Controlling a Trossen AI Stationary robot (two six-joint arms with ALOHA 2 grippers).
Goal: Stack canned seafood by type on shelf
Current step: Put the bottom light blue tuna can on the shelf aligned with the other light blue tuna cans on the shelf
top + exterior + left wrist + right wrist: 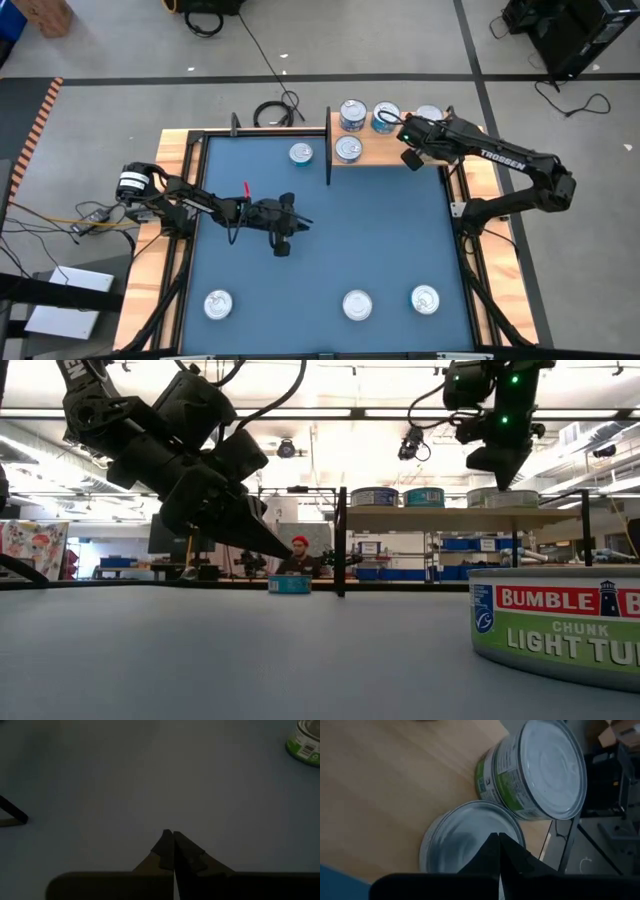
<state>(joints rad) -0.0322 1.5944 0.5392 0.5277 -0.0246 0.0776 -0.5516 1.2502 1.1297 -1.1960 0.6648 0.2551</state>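
While the left gripper [283, 247] hangs clenched and empty over bare blue surface [380, 240], the right gripper [498, 840] is held pinched shut just above a silver-topped tin [465, 837] on the shelf [385, 785], a green-labelled tin [535, 770] just beyond its fingers.

in the low view the near tin [560, 628] runs off the right edge, cutting its label. from above, the right arm covers part of the far-right shelf tin [428, 116].
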